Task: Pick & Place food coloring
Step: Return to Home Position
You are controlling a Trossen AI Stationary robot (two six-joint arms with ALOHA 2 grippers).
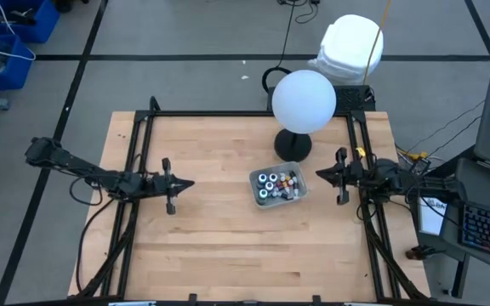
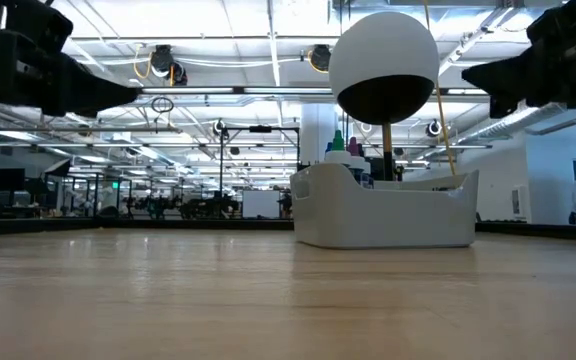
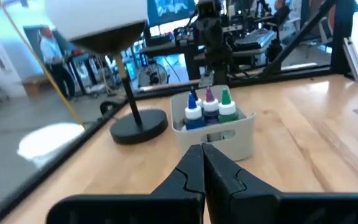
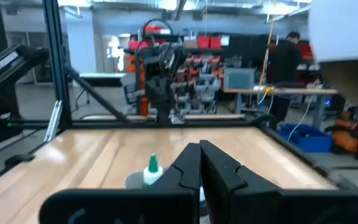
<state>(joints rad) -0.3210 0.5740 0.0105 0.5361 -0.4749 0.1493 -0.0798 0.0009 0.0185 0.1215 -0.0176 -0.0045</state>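
Several little bottles of food coloring (image 1: 277, 182) stand packed in the grey bin (image 1: 254, 180), just right of the middle of the surface (image 1: 219, 246), beside the black foot of a globe lamp (image 1: 304, 100). They look light, smooth and slightly squeezable. Crowded upright, each is probably best taken by its cap or neck with a gentle pinch. The left pincer (image 1: 190, 184) hovers toward the left edge, fingers together and empty. The right pincer (image 1: 320, 172) hangs by the right edge, likewise closed. Both point inward at the bin.
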